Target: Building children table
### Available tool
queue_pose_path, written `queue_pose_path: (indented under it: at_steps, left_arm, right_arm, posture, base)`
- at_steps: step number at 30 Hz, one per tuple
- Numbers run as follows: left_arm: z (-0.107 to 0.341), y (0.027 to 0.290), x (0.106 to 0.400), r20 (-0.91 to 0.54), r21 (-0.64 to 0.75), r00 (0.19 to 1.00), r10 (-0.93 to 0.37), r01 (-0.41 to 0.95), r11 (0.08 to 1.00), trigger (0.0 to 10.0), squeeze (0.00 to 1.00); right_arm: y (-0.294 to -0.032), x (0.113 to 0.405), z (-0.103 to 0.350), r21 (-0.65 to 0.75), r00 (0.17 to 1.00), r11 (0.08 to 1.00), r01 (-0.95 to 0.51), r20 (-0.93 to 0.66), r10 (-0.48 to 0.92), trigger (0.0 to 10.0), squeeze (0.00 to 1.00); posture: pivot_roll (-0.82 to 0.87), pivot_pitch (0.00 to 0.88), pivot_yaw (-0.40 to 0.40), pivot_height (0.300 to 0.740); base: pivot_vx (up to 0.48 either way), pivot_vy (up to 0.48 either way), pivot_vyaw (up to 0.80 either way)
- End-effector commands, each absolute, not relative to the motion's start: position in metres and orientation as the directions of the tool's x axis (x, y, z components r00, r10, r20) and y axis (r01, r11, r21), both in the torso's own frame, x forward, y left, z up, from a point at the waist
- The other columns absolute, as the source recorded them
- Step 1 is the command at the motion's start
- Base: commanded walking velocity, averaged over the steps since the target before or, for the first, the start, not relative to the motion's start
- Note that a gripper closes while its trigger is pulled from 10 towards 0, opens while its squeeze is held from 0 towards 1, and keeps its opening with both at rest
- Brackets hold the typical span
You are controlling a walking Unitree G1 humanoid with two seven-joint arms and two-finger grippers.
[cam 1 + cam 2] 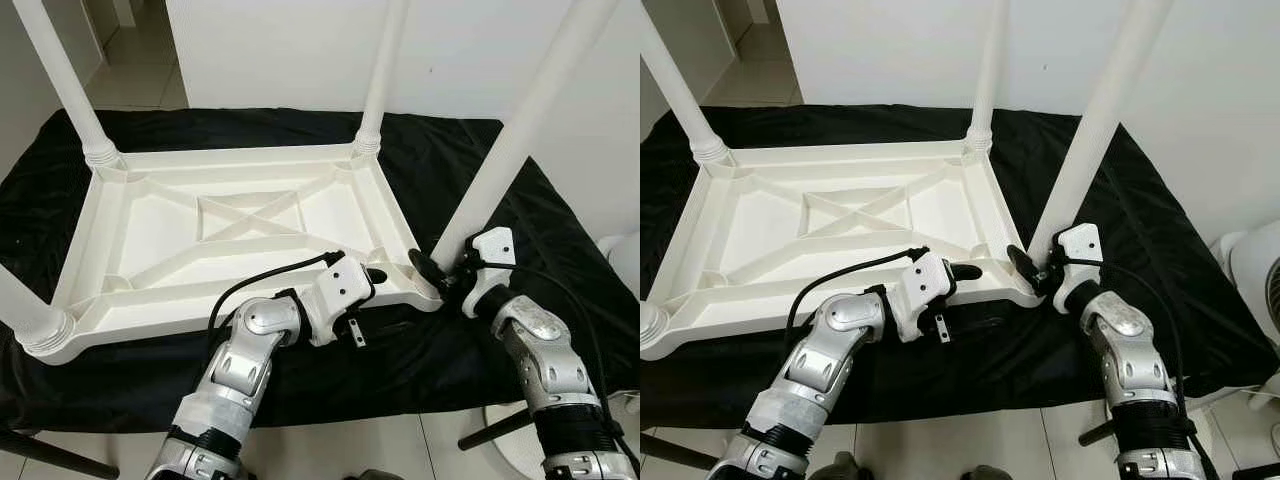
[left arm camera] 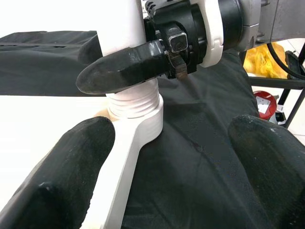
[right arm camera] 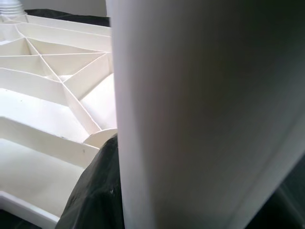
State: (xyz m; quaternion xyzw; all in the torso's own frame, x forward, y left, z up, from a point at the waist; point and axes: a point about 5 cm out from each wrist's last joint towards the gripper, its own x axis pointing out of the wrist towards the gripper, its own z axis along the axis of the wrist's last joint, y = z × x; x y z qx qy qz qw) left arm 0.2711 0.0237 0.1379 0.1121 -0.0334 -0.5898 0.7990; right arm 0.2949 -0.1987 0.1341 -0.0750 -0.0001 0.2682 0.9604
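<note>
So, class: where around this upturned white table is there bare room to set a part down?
Bare black cloth lies right of the white plastic tabletop, and behind its far edge. The near right corner is crowded: right gripper on the white leg, left gripper beside.

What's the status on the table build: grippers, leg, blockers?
Right gripper clamped on the fourth leg at the tabletop's near right corner. Left gripper open beside that socket. Leg standing upright in its socket. No blockers seen.

Tabletop (image 1: 160,225): smooth white plastic, slight sheen. Leg (image 1: 510,150): same plastic. Cloth (image 1: 560,250) beneath: black, satiny fabric. Floor (image 1: 380,445): glossy tile.
</note>
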Motion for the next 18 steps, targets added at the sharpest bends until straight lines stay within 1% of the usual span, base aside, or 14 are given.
queue_pose_path:
  at_steps: [1, 3, 4, 6, 7, 9, 11, 12, 13, 16, 17, 18]
  left_arm:
    - [0.143, 0.026, 0.282, -0.037, 0.242, 0.476, -0.879, 0.857, 0.454, 10.0, 0.0]
    - [0.143, 0.026, 0.282, -0.036, 0.242, 0.478, -0.877, 0.856, 0.457, 10.0, 0.0]
    - [0.144, 0.026, 0.282, -0.036, 0.241, 0.48, -0.876, 0.855, 0.459, 10.0, 0.0]
    - [0.144, 0.026, 0.282, -0.036, 0.241, 0.48, -0.876, 0.855, 0.459, 10.0, 0.0]
    - [0.143, 0.026, 0.282, -0.036, 0.24, 0.482, -0.876, 0.855, 0.46, 10.0, 0.0]
    - [0.143, 0.026, 0.282, -0.036, 0.24, 0.482, -0.876, 0.855, 0.46, 10.0, 0.0]
    - [0.143, 0.027, 0.282, -0.036, 0.24, 0.483, -0.875, 0.854, 0.462, 10.0, 0.0]
    - [0.144, 0.027, 0.283, -0.036, 0.24, 0.485, -0.874, 0.853, 0.464, 10.0, 0.0]
    - [0.144, 0.027, 0.283, -0.036, 0.24, 0.485, -0.874, 0.853, 0.464, 10.0, 0.0]
    - [0.143, 0.027, 0.283, -0.036, 0.238, 0.486, -0.873, 0.853, 0.465, 10.0, 0.0]
    - [0.143, 0.027, 0.283, -0.036, 0.238, 0.486, -0.873, 0.853, 0.465, 10.0, 0.0]
    - [0.143, 0.026, 0.283, -0.036, 0.237, 0.483, -0.875, 0.855, 0.462, 10.0, 0.0]
  right_arm:
    - [-0.194, 0.292, 0.124, -0.126, 0.819, 0.809, -0.574, -0.094, 0.567, 0.0, 0.0]
    - [-0.195, 0.291, 0.124, -0.118, 0.816, 0.808, -0.578, -0.093, 0.57, 0.0, 0.0]
    - [-0.195, 0.291, 0.124, -0.115, 0.825, 0.817, -0.564, -0.085, 0.558, 10.0, 0.0]
    - [-0.195, 0.291, 0.124, -0.115, 0.825, 0.817, -0.564, -0.085, 0.558, 10.0, 0.0]
    - [-0.197, 0.293, 0.124, -0.106, 0.876, 0.871, -0.48, -0.102, 0.471, 10.0, 0.0]
    - [-0.197, 0.293, 0.124, -0.106, 0.876, 0.871, -0.48, -0.102, 0.471, 10.0, 0.0]
    - [-0.191, 0.291, 0.128, -0.103, 0.904, 0.899, -0.426, -0.098, 0.417, 10.0, 0.0]
    - [-0.187, 0.29, 0.131, -0.07, 0.915, 0.914, -0.4, -0.083, 0.394, 10.0, 0.0]
    - [-0.187, 0.29, 0.131, -0.07, 0.915, 0.914, -0.4, -0.083, 0.394, 10.0, 0.0]
    - [-0.176, 0.287, 0.136, -0.028, 0.95, 0.951, -0.309, -0.054, 0.307, 10.0, 0.0]
    - [-0.176, 0.287, 0.136, -0.028, 0.95, 0.951, -0.309, -0.054, 0.307, 10.0, 0.0]
    - [-0.171, 0.284, 0.136, -0.004, 0.967, 0.968, -0.25, -0.044, 0.249, 10.0, 0.0]
  posture:
    - [0.01, 0.0, -0.051, 0.74]
    - [0.01, 0.0, -0.051, 0.74]
    - [0.01, 0.0, -0.052, 0.74]
    - [0.01, 0.0, -0.052, 0.74]
    - [0.01, 0.0, -0.053, 0.74]
    - [0.01, 0.0, -0.053, 0.74]
    - [0.01, 0.0, -0.055, 0.74]
    - [0.0, 0.0, -0.051, 0.74]
    - [0.0, 0.0, -0.051, 0.74]
    - [0.0, 0.0, -0.049, 0.74]
    - [0.0, 0.0, -0.049, 0.74]
    - [-0.01, 0.0, -0.047, 0.74]
  base:
    - [0.0, 0.0, 0.0]
    - [0.0, 0.0, 0.0]
    - [0.0, 0.0, 0.0]
    - [0.0, 0.0, 0.0]
    - [0.0, 0.0, 0.0]
    - [0.0, 0.0, 0.0]
    - [0.0, 0.0, 0.0]
    - [0.0, 0.0, 0.0]
    - [0.0, 0.0, 0.0]
    - [0.0, 0.0, 0.0]
    - [0.0, 0.0, 0.0]
    - [0.0, 0.0, 0.0]
